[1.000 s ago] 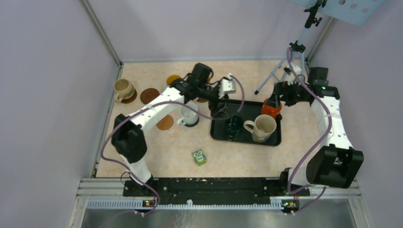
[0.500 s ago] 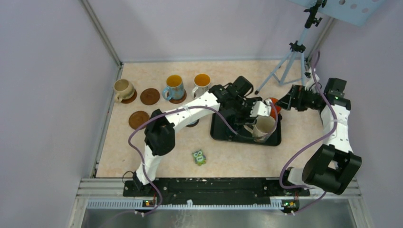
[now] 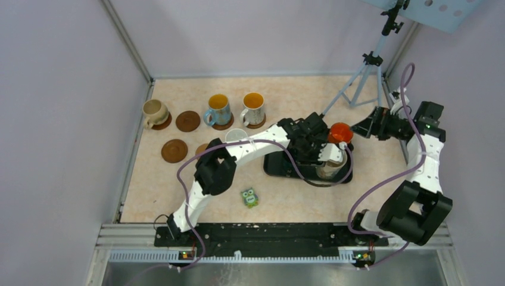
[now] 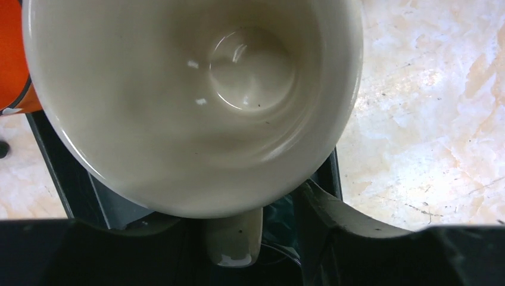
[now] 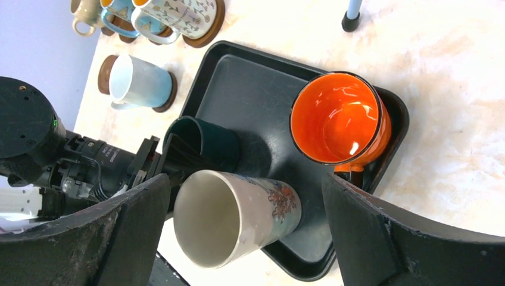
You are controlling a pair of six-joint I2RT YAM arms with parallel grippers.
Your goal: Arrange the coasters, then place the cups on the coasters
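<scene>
Top external shows my left arm stretched across the table (image 3: 286,89) to the black tray (image 3: 275,168), with the left gripper (image 3: 318,150) down at the cream mug (image 4: 196,107) in the tray's right end. From the left wrist I look straight into that mug. Its handle (image 4: 232,241) sits between my fingers (image 4: 333,223), and a dark sliver shows beside the finger on the right of that view. The jaws are not yet clamped on the handle, only straddling it.

The orange-red cup (image 5: 336,116) stands in the tray's far right corner, just beside the cream mug. The dark green mug (image 5: 202,140) is in the tray next to the left gripper. My right gripper (image 3: 362,126) hovers to the right of the tray, jaws wide apart and holding nothing.

Off the tray, 4 cups sit on coasters. The beige mug (image 3: 153,111) is at far left, and the blue-handled mug (image 3: 217,109) and orange-lined mug (image 3: 253,107) stand side by side in the far row. The white mug (image 5: 140,80) is just left of the tray, partly under my left arm.

1 bare coaster (image 3: 188,121) lies between the beige and blue-handled mugs, and a second bare coaster (image 3: 174,150) lies nearer me. A third brown disc (image 3: 202,147) peeks out beside the arm. The owl figure (image 3: 249,197) stands near the front edge.
</scene>
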